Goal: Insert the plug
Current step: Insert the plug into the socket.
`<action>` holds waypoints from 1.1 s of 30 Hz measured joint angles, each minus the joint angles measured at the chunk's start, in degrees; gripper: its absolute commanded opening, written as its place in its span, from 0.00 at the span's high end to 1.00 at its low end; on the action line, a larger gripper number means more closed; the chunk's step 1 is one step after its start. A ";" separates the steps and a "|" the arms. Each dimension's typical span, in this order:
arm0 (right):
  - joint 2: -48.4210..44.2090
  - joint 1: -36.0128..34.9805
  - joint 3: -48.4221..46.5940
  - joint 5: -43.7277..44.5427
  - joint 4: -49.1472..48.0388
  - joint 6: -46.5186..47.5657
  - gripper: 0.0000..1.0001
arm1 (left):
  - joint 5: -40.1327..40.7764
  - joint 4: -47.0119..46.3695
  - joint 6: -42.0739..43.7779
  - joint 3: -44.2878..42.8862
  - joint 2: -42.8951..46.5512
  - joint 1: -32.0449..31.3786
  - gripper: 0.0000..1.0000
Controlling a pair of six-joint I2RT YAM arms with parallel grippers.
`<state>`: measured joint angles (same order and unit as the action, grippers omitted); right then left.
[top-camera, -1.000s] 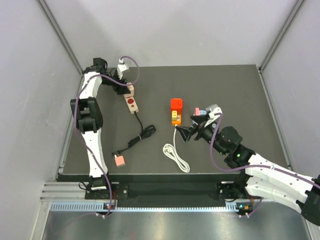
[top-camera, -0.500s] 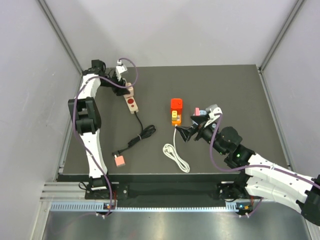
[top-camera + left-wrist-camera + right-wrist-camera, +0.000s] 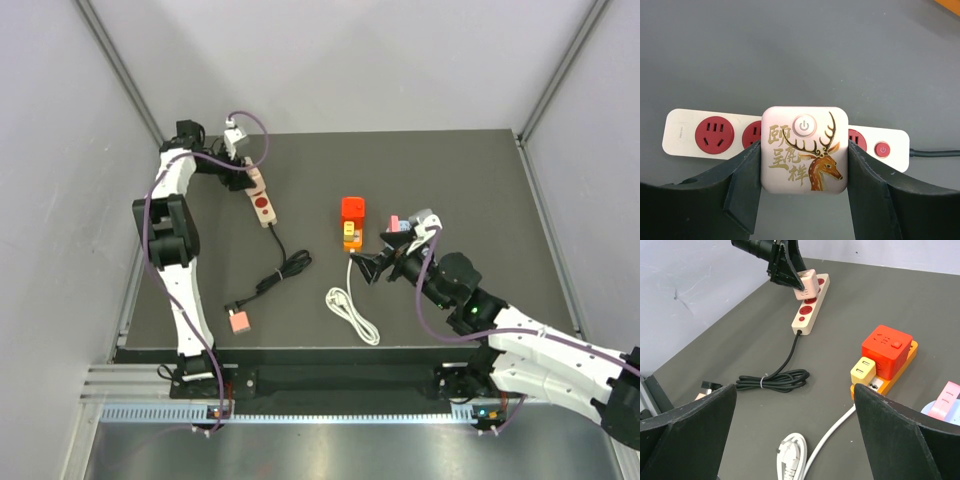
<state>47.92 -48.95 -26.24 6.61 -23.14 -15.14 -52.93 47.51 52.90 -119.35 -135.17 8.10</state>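
The plug (image 3: 352, 208), a bright red cube, sits on the far end of the orange power strip (image 3: 350, 240) at mid-table, and shows in the right wrist view as the plug (image 3: 887, 350). My right gripper (image 3: 370, 265) hovers open just near-right of that strip, holding nothing. Far left, my left gripper (image 3: 805, 167) is shut on a pale pink cube adapter (image 3: 805, 150) with a deer picture. It holds the adapter over the cream power strip (image 3: 690, 137) with red sockets. Whether the adapter is seated in a socket cannot be told.
A yellow adapter (image 3: 863, 371) sits on the orange strip's near end. A white cable with its plug (image 3: 791, 460) coils near the front. The cream strip's black cord (image 3: 772, 379) lies bundled left of centre. A small pink block (image 3: 239, 321) lies front left, and a pink piece (image 3: 946, 400) at right.
My left gripper with the pink adapter has shifted slightly left and back over the cream strip. The right arm has stayed put.
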 measured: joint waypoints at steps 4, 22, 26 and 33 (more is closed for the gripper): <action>0.52 0.07 -0.02 -0.24 0.07 -0.09 0.00 | 1.81 0.13 -0.24 0.17 0.31 -0.70 1.00; 1.01 2.84 -1.66 -3.02 2.43 -2.08 0.00 | 5.55 -1.40 -0.50 2.34 1.97 -2.05 1.00; 3.19 4.92 -4.55 -4.20 5.14 -4.11 0.00 | 7.43 -1.86 -0.72 2.69 2.67 -2.84 0.71; 6.36 6.38 -6.88 -8.07 7.04 -7.58 0.00 | 9.62 -2.67 -1.40 3.32 3.74 -3.41 0.57</action>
<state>54.28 -42.57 -33.12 -1.45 -16.10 -22.72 -43.31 44.84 51.51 -116.03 -131.44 4.69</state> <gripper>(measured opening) 0.996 0.645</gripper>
